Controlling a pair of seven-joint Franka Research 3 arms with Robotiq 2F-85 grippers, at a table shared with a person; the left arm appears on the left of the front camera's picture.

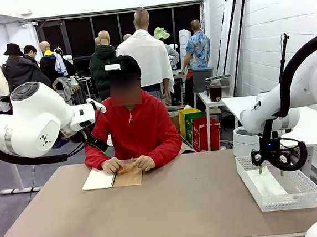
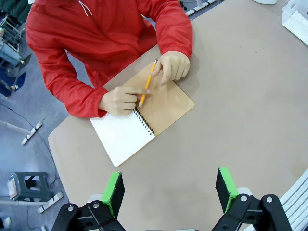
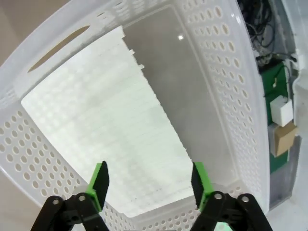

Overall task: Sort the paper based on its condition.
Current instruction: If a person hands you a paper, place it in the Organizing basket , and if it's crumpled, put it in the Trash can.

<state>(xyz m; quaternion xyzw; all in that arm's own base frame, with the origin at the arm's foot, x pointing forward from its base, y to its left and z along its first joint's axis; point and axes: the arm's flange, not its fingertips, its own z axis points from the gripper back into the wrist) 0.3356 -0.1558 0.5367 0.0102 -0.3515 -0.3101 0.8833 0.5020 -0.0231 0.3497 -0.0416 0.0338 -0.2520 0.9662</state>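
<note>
One lined paper sheet (image 3: 106,125) lies in the white basket (image 1: 298,192) at the desk's right; right tool (image 3: 149,180) hovers above, fingers apart, left tool (image 2: 168,190) spread too.

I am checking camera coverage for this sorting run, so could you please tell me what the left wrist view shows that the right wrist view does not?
The left wrist view alone shows the person's hands with an orange pencil over an open spiral notebook on the brown table, beyond the open left gripper.

The right wrist view alone looks down into the white perforated basket, where a torn-edged sheet of paper lies flat below the open right gripper.

Shared: each shows its own green-padded fingers spread apart with nothing between them.
</note>
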